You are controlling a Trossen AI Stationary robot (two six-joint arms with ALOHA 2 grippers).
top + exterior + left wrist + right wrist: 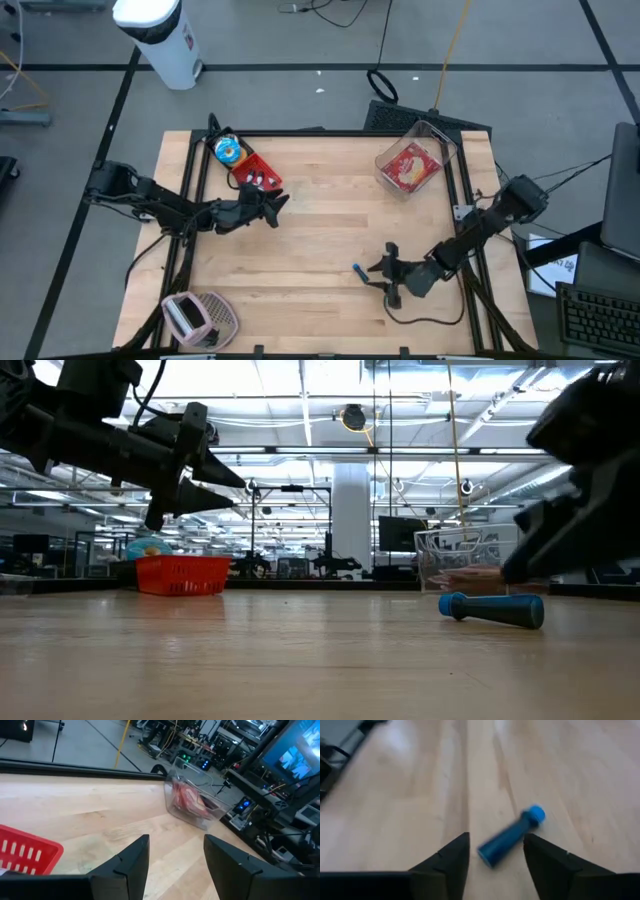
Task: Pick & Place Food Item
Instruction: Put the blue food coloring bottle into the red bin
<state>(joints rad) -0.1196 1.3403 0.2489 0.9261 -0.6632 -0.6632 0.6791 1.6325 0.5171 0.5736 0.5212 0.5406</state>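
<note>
A small blue cylinder with a rounded cap (357,270) lies on its side on the wooden table (320,230), near the front right. My right gripper (496,836) stands open low over the table. The cylinder's (510,837) plain end lies just ahead of and between its fingertips, and no touch shows. My left gripper (176,845) hangs open above the table's left half (280,203), with nothing between its fingers, next to a red basket (258,173). A clear container (415,160) with red-wrapped food stands at the far right.
The red basket holds small white and dark items, and a blue-iced toy donut lies in a black basket beside it at the far left. A pink and white object (200,318) sits at the front left corner. Black rails (190,190) run along the table's sides. Bare wood spans the middle.
</note>
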